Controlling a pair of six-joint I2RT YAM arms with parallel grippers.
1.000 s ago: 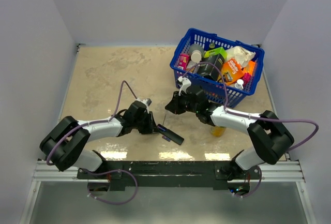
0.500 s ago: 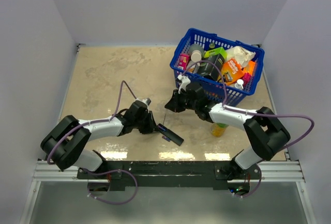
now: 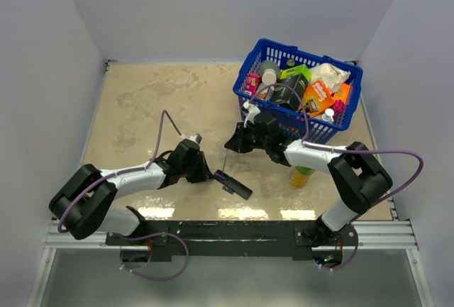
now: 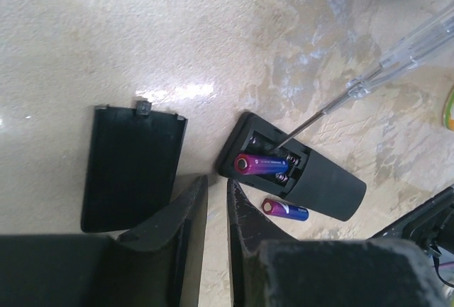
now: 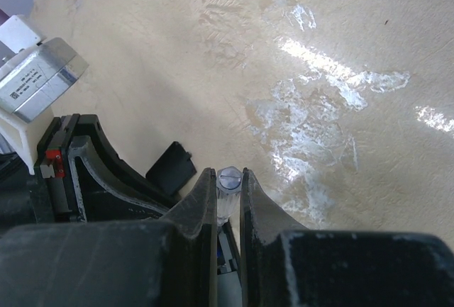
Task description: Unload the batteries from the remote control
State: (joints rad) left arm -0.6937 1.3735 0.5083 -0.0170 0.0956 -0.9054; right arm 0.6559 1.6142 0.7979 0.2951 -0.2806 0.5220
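Note:
The black remote control [image 4: 323,186] lies on the table with its compartment open; it also shows in the top view [image 3: 235,185]. One purple battery [image 4: 262,164] sits in the compartment. A second battery [image 4: 285,210] lies loose on the table beside the remote. My right gripper [image 5: 228,188] is shut on the clear handle of a screwdriver [image 5: 228,179]. The screwdriver's thin shaft [image 4: 306,125] reaches into the compartment. My left gripper [image 4: 216,183] hovers just left of the remote, its jaws a narrow gap apart and empty.
The remote's black cover piece [image 4: 131,166] lies left of my left gripper. A blue basket [image 3: 278,117] full of groceries stands at the back right. A yellow-green bottle [image 3: 301,176] stands near the right arm.
My left gripper has drawn back a little to the left, away from the remote. My right gripper with the screwdriver has shifted slightly left.

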